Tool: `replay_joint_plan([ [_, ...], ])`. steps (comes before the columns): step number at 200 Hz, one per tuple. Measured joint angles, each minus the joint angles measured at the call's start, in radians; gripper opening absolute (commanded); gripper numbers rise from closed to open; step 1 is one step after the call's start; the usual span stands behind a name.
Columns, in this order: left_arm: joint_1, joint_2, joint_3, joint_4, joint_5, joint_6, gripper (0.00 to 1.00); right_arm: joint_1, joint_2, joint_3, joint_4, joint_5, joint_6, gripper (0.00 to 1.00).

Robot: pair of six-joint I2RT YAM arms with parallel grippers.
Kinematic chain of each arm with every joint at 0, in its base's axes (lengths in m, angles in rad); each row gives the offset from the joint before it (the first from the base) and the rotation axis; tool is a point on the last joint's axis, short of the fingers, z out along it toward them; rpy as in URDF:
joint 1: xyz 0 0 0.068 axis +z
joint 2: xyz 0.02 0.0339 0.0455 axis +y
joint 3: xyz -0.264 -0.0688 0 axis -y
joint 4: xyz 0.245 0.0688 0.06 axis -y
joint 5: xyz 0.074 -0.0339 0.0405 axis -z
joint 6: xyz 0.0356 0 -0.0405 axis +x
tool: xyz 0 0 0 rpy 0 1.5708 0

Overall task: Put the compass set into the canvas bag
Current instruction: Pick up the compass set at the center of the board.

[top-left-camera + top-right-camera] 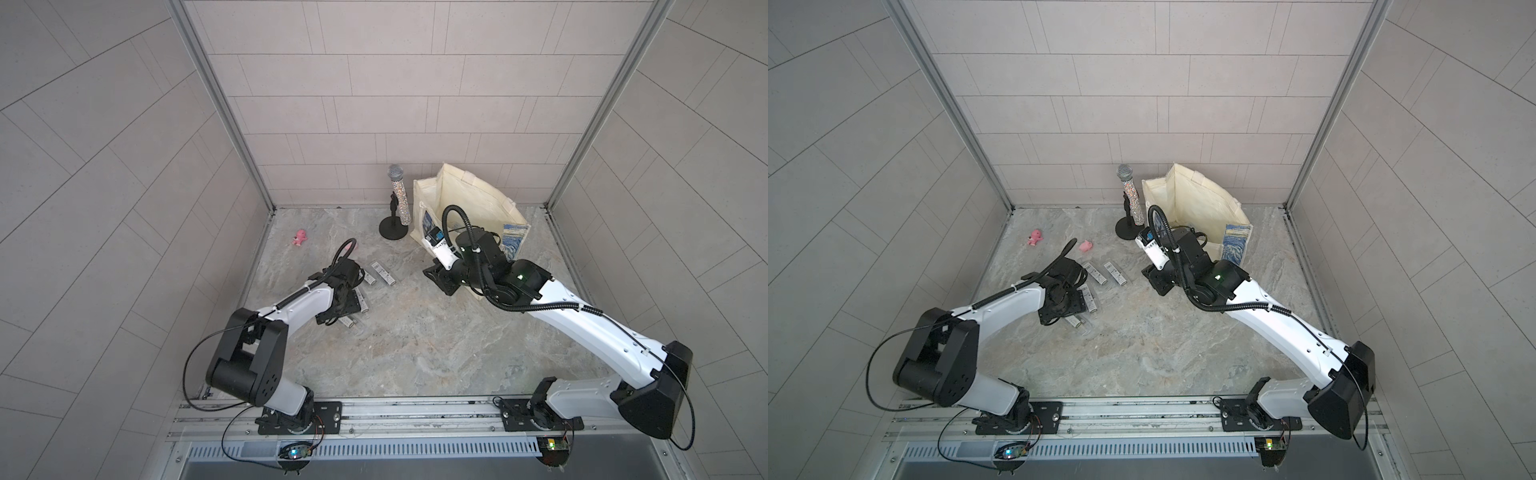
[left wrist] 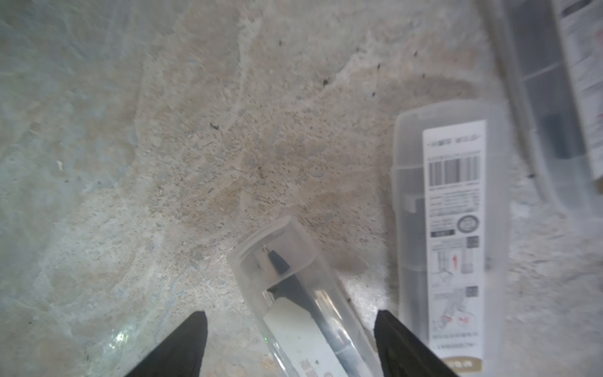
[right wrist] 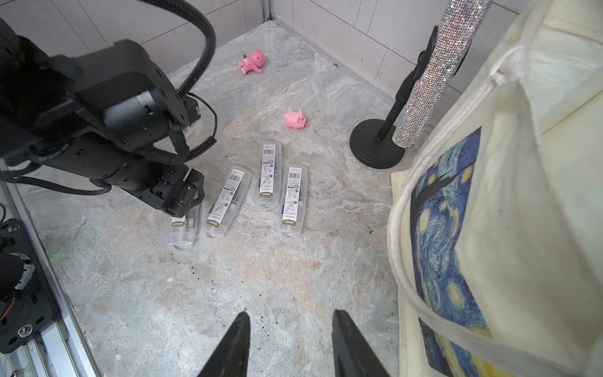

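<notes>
Compass sets (image 3: 269,173) flat; canvas bag (image 3: 522,196) upright

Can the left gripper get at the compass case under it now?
Probably yes: the left gripper stands open astride the compass case; nothing covers it. Another case lies close beside.

Bag (image 1: 1196,203) is standing open at back-R of the table (image 1: 1142,357), blue print (image 1: 1235,245) showing on its near end. Mic (image 1: 1133,197), on a blk stand (image 1: 1127,229), is rising just beside it on the L. R arm (image 1: 1279,328) is reaching across the bag's front, wrist covering its lower part. L arm (image 1: 1000,305) is hanging its wrist over a cluster of clear cases (image 1: 1115,274) (two lying fully in view, others partly under it). One pink toy (image 1: 1035,237) is lying near the table's L edge, another (image 1: 1086,246) just behind the cases.
</notes>
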Motion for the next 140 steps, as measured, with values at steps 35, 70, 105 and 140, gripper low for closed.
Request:
replay_joint_plan([
  [35, 0.0, -0.009, -0.047, 0.02, 0.034, -0.074, 0.83, 0.0, 0.0, 0.0, 0.0, -0.006, 0.0, 0.43],
  [70, 0.0, 0.015, -0.063, 0.053, 0.065, -0.142, 0.82, 0.0, 0.0, 0.0, 0.0, -0.016, 0.0, 0.44],
  [105, -0.003, 0.056, -0.063, 0.082, 0.068, -0.194, 0.7, 0.0, -0.001, 0.0, 0.0, -0.022, 0.0, 0.44],
  [140, -0.003, 0.062, -0.063, 0.107, 0.047, -0.221, 0.64, 0.0, -0.006, 0.0, 0.0, -0.022, 0.0, 0.44],
])
